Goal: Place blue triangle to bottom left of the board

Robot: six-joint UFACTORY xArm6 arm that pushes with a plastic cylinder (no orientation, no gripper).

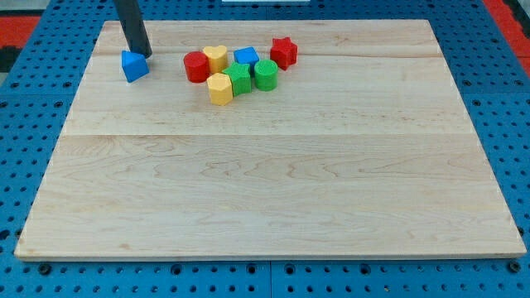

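The blue triangle point(134, 66) lies on the wooden board point(265, 190) near its top left, apart from the other blocks. My tip point(140, 54) stands right behind it, touching its upper right side. The rod rises out of the view's top.
A cluster sits right of the triangle: a red cylinder point(197, 66), a yellow heart point(216, 57), a blue block point(246, 57), a red star point(284, 51), two green blocks point(239, 79) point(266, 74) and a yellow hexagon point(220, 88). Blue pegboard surrounds the board.
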